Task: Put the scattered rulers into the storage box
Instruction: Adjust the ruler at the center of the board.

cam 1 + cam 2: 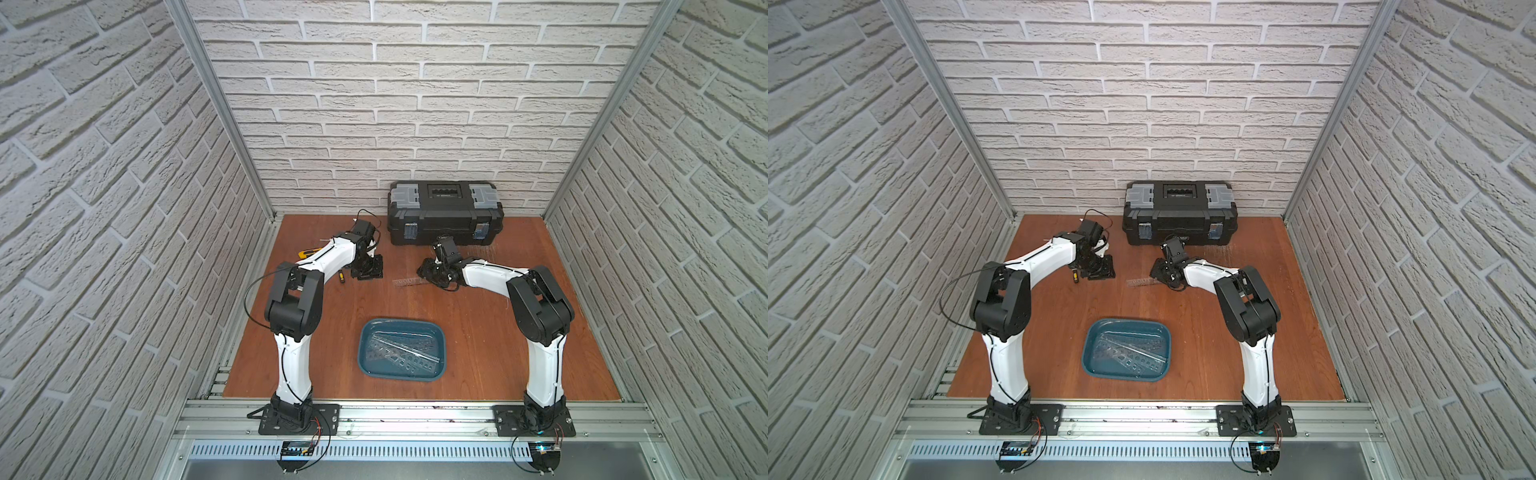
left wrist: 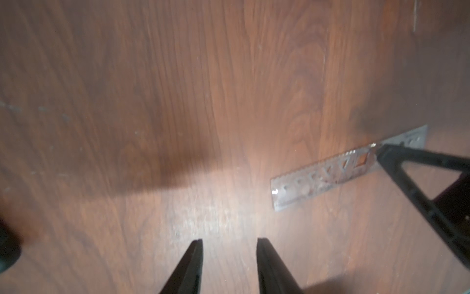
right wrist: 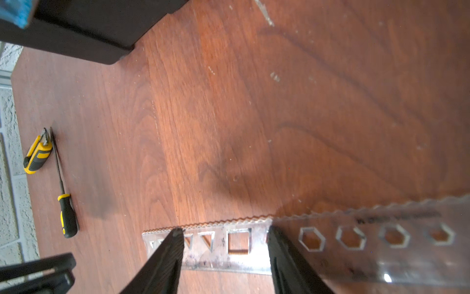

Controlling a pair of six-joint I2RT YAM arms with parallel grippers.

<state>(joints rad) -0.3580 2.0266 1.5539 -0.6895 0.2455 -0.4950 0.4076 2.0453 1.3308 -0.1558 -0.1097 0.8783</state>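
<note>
- You are on the pick-up of a loose ruler (image 1: 409, 282). It is the only one you can see outside the storage box (image 1: 365, 361), and several rulers in the box (image 1: 403, 349) already lie crossed over one another.
- The storage box sits mid-way along the surface's front edge. The loose ruler lies flat in the far half, near the middle, just in front of the black toolbox (image 1: 444, 212) at the back edge.
- Your right gripper (image 3: 225, 231) has its jaws apart, with both tips down at the ruler's (image 3: 239, 262) wavy edge. They are spaced along its length, not across its width, and nothing is clamped.
- Closing from this stance would probably not catch the ruler. A thin strip flat on wood likely needs one edge raised, or the wrist turned so the jaws close across its width.
- Your right arm reaches forward and bends inward, with the wrist pitched down over the ruler's right part.
- Your left arm stretches toward the far left part of the surface. The left gripper (image 2: 229, 241) points down at bare wood, jaws a little apart and empty, near the ruler's (image 2: 318, 185) free end but not touching it.
</note>
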